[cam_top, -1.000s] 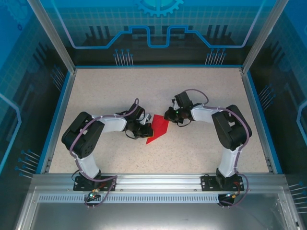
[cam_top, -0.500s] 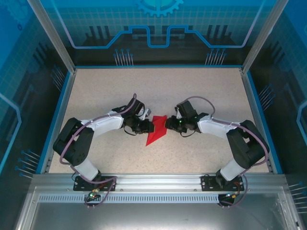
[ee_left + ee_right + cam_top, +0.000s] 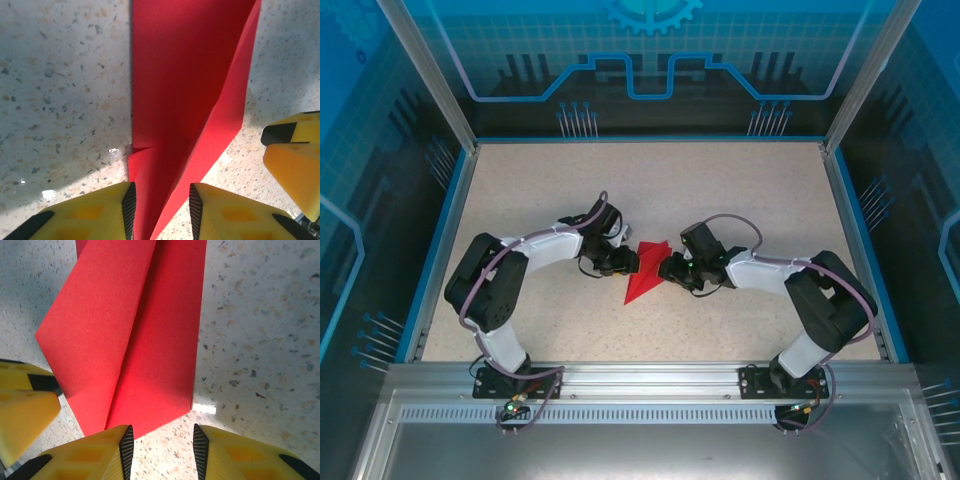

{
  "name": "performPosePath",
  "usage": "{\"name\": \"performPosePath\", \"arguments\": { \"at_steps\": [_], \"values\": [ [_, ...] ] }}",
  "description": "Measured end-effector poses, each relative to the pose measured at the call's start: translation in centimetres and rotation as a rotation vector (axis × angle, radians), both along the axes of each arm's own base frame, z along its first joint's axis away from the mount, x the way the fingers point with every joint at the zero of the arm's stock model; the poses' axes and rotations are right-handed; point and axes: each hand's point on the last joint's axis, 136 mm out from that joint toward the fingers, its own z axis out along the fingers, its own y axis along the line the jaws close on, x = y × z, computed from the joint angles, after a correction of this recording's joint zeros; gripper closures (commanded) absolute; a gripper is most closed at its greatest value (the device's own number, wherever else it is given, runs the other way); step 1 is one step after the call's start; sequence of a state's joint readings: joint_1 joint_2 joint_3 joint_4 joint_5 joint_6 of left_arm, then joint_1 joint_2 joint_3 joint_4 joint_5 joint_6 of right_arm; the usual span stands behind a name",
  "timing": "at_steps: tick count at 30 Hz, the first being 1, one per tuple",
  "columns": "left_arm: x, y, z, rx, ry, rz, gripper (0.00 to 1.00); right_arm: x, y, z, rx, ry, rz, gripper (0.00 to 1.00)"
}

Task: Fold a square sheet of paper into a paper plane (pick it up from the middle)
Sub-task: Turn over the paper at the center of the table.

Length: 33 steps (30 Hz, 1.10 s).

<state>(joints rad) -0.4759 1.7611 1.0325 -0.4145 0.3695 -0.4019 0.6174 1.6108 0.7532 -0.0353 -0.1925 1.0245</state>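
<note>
The red paper [image 3: 645, 273] lies mid-table as a folded wedge, its narrow tip toward the near side. In the left wrist view the paper [image 3: 190, 90] shows a long crease and a small flap, and its narrow end runs between my fingers. My left gripper [image 3: 626, 261] [image 3: 161, 215] is open and stands astride that end. My right gripper [image 3: 666, 268] [image 3: 162, 455] is open at the opposite edge. There the paper [image 3: 135, 340] shows a centre crease, and its corner just reaches my left fingertip [image 3: 125, 445].
The speckled tabletop [image 3: 740, 190] is bounded by a blue rim [image 3: 455, 220] and glass walls. Each wrist view catches the other gripper's yellow finger [image 3: 292, 155] [image 3: 22, 402] close beside the paper.
The right gripper has come down from behind the paper to its right edge. The left gripper has opened at the left edge. The flat red shape now looks narrower and more pointed.
</note>
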Motion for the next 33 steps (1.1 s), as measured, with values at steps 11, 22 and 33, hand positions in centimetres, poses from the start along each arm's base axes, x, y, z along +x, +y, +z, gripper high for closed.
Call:
{"name": "performPosePath", "arguments": {
  "at_steps": [11, 22, 33],
  "values": [
    [-0.2, 0.1, -1.8, 0.037, 0.053, -0.017, 0.67, 0.2, 0.2, -1.4, 0.004, 0.036, -0.032, 0.62],
    [-0.2, -1.0, -2.2, 0.063, 0.048, -0.065, 0.7, 0.3, 0.3, -1.6, 0.026, 0.067, -0.059, 0.67],
    [-0.2, -1.0, -2.2, 0.068, 0.052, -0.066, 0.72, 0.6, 0.7, -1.6, 0.071, 0.094, -0.093, 0.69]
  ]
}}
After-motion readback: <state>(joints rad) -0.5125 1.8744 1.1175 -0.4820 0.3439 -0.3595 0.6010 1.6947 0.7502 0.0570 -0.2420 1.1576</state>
